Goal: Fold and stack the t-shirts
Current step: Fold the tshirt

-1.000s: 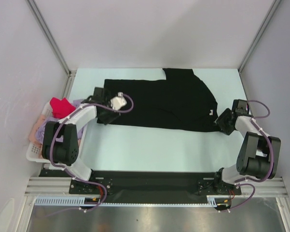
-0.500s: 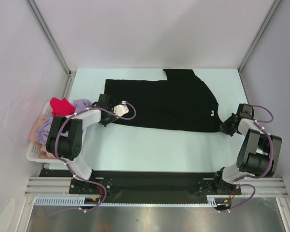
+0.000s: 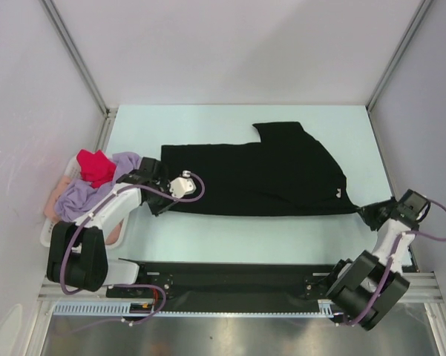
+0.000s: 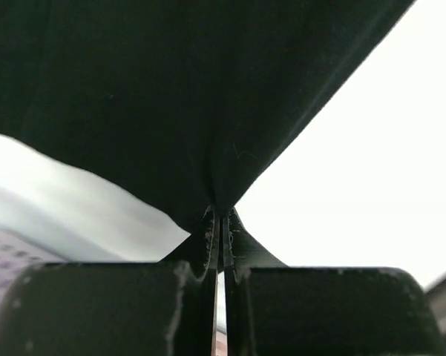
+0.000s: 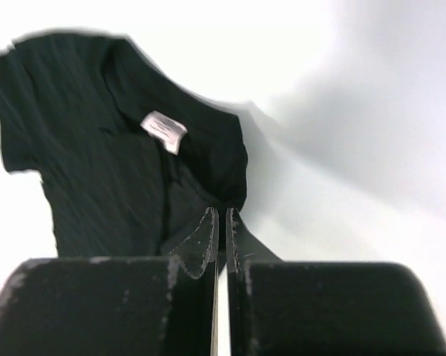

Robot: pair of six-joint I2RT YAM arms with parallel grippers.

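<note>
A large black t-shirt (image 3: pixel 260 170) lies stretched across the middle of the table, one sleeve pointing to the far side. My left gripper (image 3: pixel 157 205) is shut on its near-left corner; the left wrist view shows the black t-shirt (image 4: pixel 171 96) pinched between the closed fingers of the left gripper (image 4: pixel 221 216). My right gripper (image 3: pixel 371 215) is shut on the near-right corner, which is pulled out into a point. In the right wrist view the black t-shirt (image 5: pixel 96 163) with its white neck label (image 5: pixel 164 127) runs away from the right gripper (image 5: pixel 223 213).
A white lattice basket (image 3: pixel 48 236) stands off the table's left edge, holding a red shirt (image 3: pixel 95 165), a lavender shirt (image 3: pixel 85 193) and a pale pink shirt (image 3: pixel 56 200). Grey walls close the table in on the left, right and far sides.
Both grippers have closed on the black t-shirt's near corners. The right arm has swung out right and nearer, the left a little nearer, drawing the near edge taut.
</note>
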